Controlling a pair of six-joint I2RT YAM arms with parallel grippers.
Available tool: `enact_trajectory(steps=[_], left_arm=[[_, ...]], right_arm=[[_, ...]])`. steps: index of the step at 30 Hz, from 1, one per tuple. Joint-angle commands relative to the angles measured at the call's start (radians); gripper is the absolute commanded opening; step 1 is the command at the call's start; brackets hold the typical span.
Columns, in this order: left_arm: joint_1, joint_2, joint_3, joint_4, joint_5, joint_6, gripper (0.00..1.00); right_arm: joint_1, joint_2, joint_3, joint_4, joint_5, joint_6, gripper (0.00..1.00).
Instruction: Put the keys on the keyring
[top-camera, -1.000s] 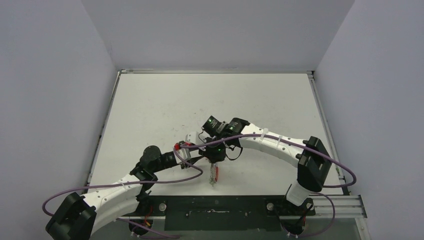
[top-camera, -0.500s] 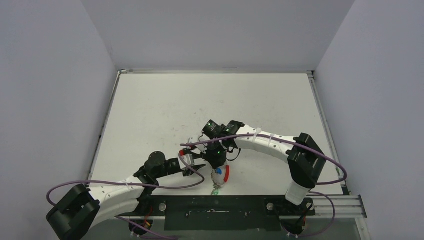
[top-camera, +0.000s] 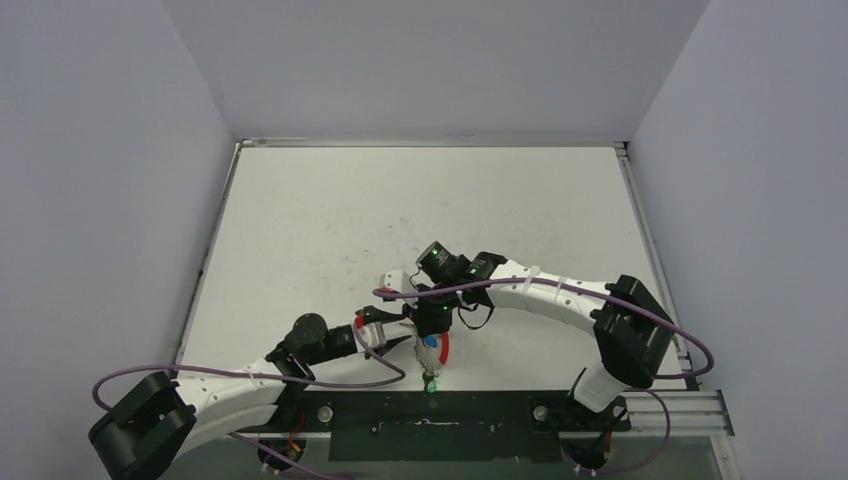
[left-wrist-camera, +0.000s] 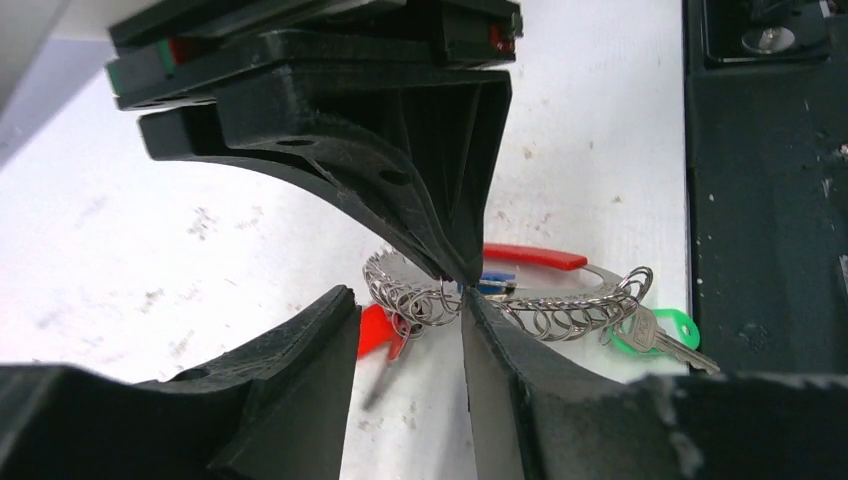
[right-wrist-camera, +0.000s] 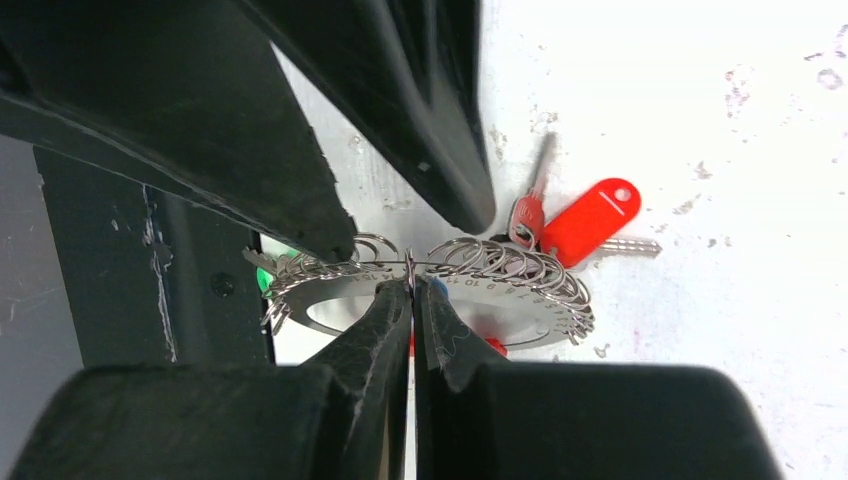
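The keyring (left-wrist-camera: 560, 312), a silvery loop strung with small wire coils and a red curved section (left-wrist-camera: 530, 257), sits just above the white table near its front edge (top-camera: 437, 350). My right gripper (right-wrist-camera: 410, 285) comes down from above and is shut on one wire coil of the keyring (right-wrist-camera: 500, 262). The green key (left-wrist-camera: 655, 330) lies at the coil's end by the black rail, touching it (top-camera: 432, 381). Only a bit of the blue key's head (left-wrist-camera: 495, 283) shows, under the right fingertips. My left gripper (left-wrist-camera: 405, 305) stands open, its fingers (left-wrist-camera: 520, 390) astride the coil's other end.
A red-headed key (right-wrist-camera: 527, 215) and a red plastic tag (right-wrist-camera: 590, 220) lie by the ring's far side. The black base rail (top-camera: 440, 412) runs right beside the keys. Purple cables (top-camera: 330, 365) loop over both arms.
Both grippers have shifted toward the near edge, the keyring going with the right one. The ring's red section and the blue head now show beneath the right gripper.
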Motion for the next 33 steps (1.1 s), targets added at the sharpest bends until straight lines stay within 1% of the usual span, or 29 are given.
enact_trajectory(steps=[1,6,11,16,28,31,33], left_arm=[[-0.008,-0.072,-0.006,-0.001,-0.014,0.048,0.41],[-0.009,-0.066,0.004,-0.012,-0.005,0.049,0.4],[-0.012,-0.002,0.019,0.042,0.001,0.033,0.31],[-0.014,0.063,0.047,0.06,-0.004,0.026,0.22],[-0.021,0.15,0.093,0.124,0.02,0.01,0.21],[-0.023,0.169,0.099,0.132,0.028,0.01,0.17],[-0.026,0.182,0.099,0.134,0.035,0.012,0.12]], right_arm=[[-0.031,-0.075,-0.019,0.094,-0.052,-0.03,0.0],[-0.04,-0.085,-0.02,0.088,-0.072,-0.047,0.0],[-0.041,-0.078,-0.013,0.09,-0.086,-0.047,0.0],[-0.039,-0.08,-0.012,0.086,-0.097,-0.054,0.0],[-0.039,-0.078,-0.012,0.078,-0.094,-0.058,0.0],[-0.039,-0.074,-0.009,0.076,-0.093,-0.058,0.0],[-0.039,-0.073,-0.007,0.074,-0.091,-0.058,0.0]])
